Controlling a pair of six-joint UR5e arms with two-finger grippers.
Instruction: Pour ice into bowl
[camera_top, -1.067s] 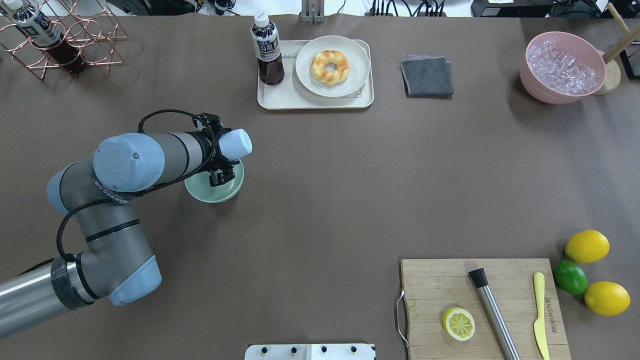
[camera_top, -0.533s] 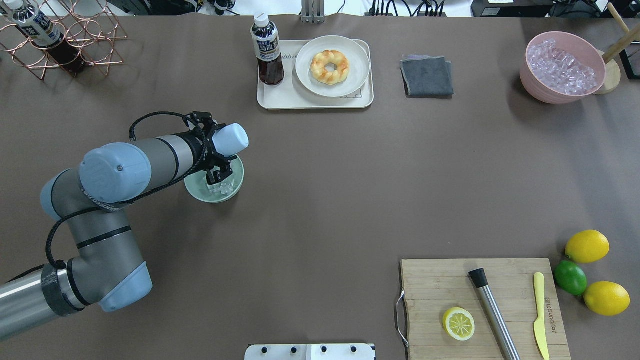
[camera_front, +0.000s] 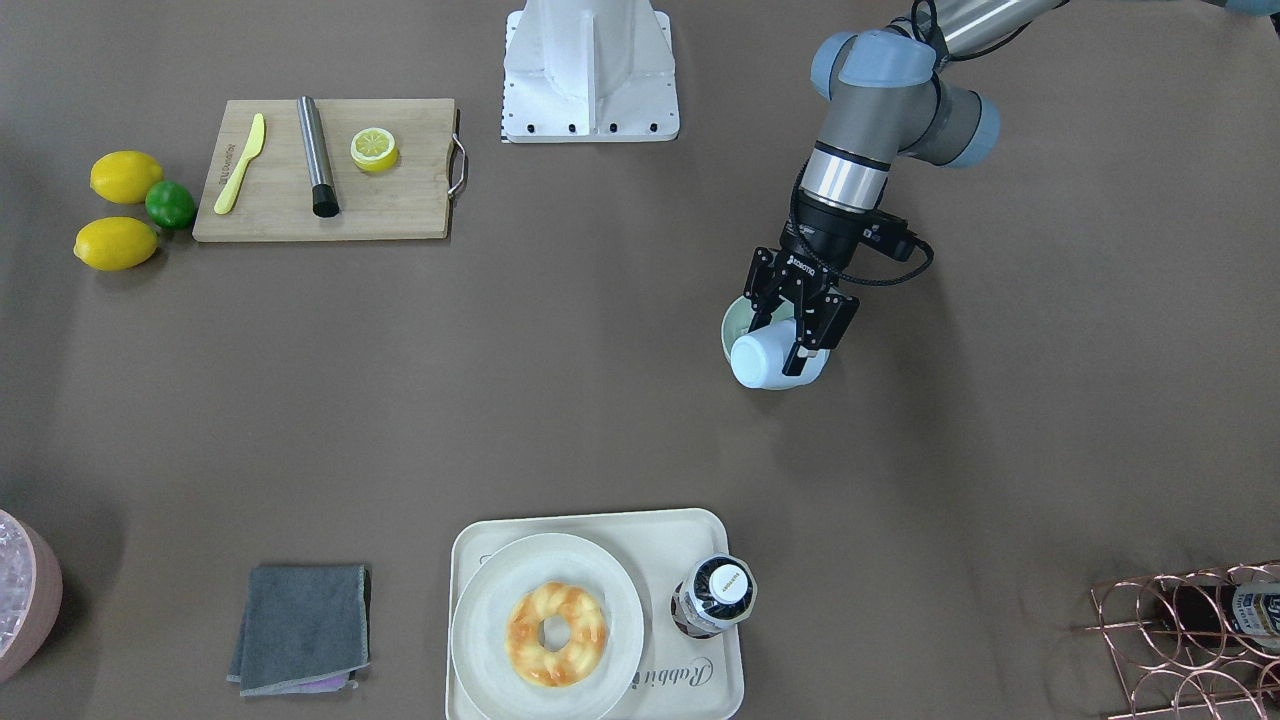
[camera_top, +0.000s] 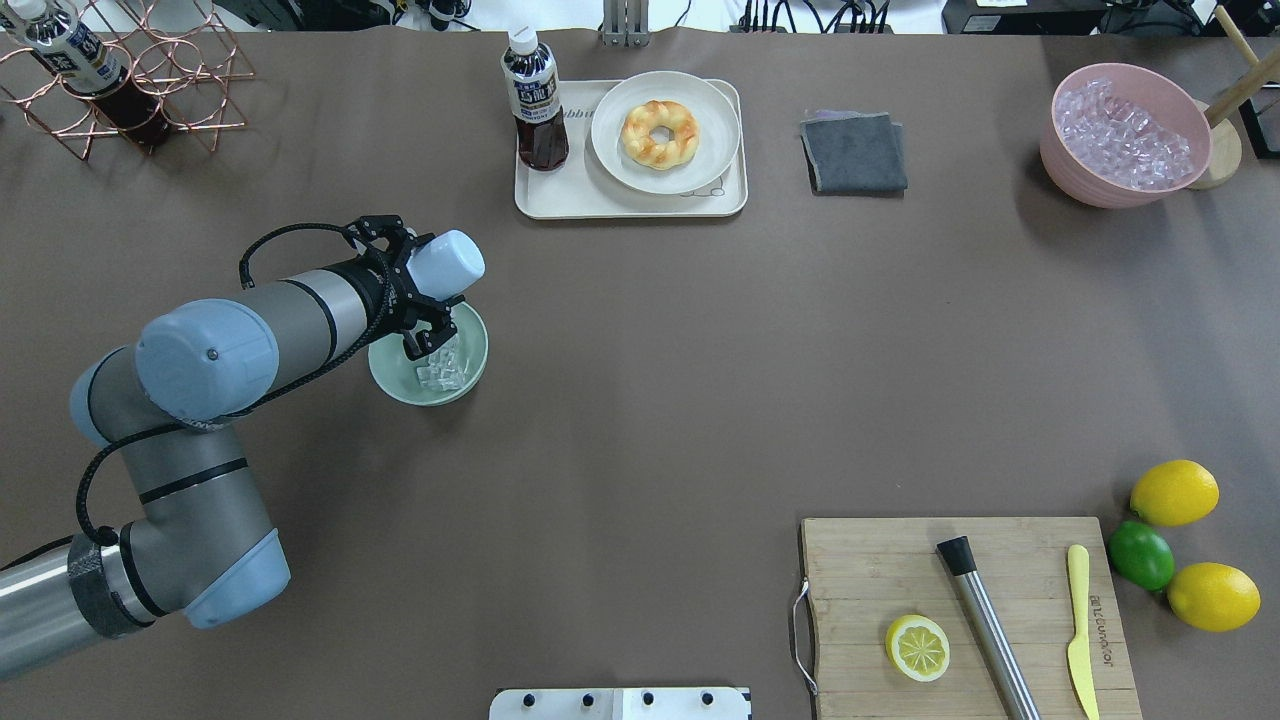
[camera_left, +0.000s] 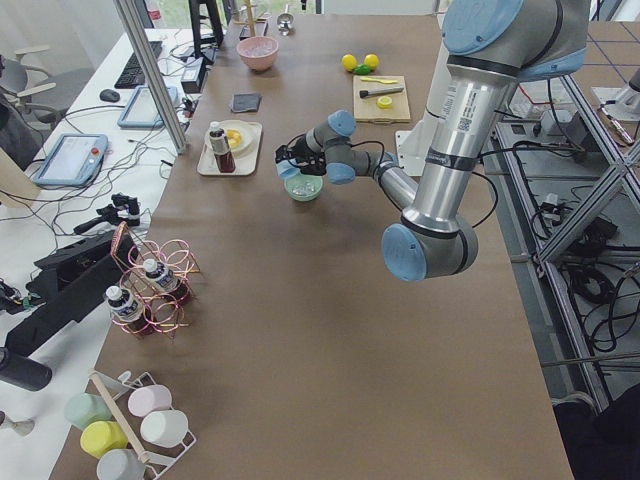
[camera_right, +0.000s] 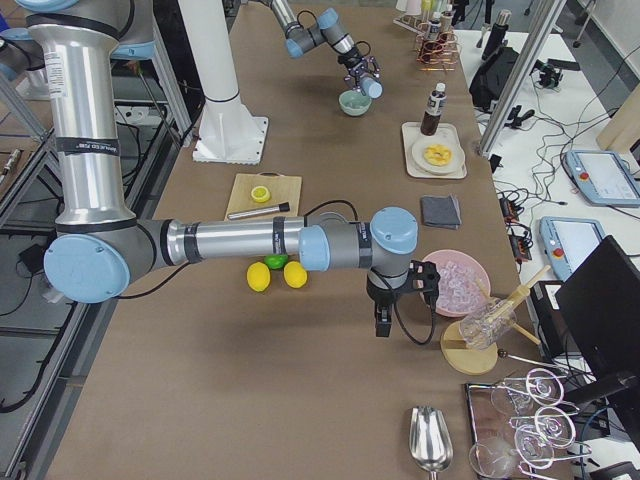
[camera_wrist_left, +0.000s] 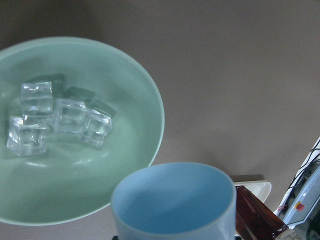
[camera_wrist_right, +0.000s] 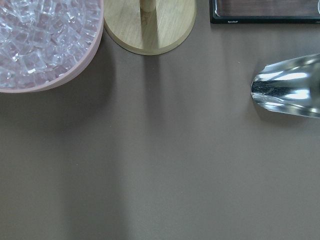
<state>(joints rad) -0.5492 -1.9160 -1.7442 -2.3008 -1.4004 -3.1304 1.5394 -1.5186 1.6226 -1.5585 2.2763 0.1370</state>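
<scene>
Since the earlier overhead frames the left arm has drawn back toward its own side. It has carried the pale blue cup (camera_top: 447, 260) off the middle of the bowl (camera_top: 398, 385), so the ice (camera_top: 441, 368) that was tipped out of the cup a moment ago now lies in plain sight. The left gripper (camera_top: 428, 290) is clenched around the cup's sides and holds it tipped over, base up and away, above the bowl's far rim.

The bowl stands on the bench (camera_top: 700, 350), and the ice sits inside it as a small cluster.

The left wrist view gives what the overhead cannot: four clear cubes (camera_wrist_left: 60, 117) touch one another on the bowl's floor. The cup's mouth (camera_wrist_left: 175, 200) faces the camera with nothing inside.

The front-facing view shows the reverse. The cup's closed base (camera_front: 758, 362) hides most of the bowl, leaving only a sliver of mint rim (camera_front: 728, 325), and no ice shows there.

The right gripper (camera_right: 383, 318) appears only in the exterior right view, low over the bench near the pink tub (camera_right: 452, 258); it is open. Its wrist camera shows the tub's wall (camera_wrist_right: 85, 70), a round wooden base (camera_wrist_right: 150, 25) and a metal scoop (camera_wrist_right: 290, 87), but no fingers.

Small white lettering on the left gripper's body reads ROBOTIQ. The tray (camera_front: 700, 540) carries a cursive word beginning "Rabbi". Print on the yellow knife (camera_top: 1078, 630) and on the bottle (camera_top: 534, 95) label is too small to read.
</scene>
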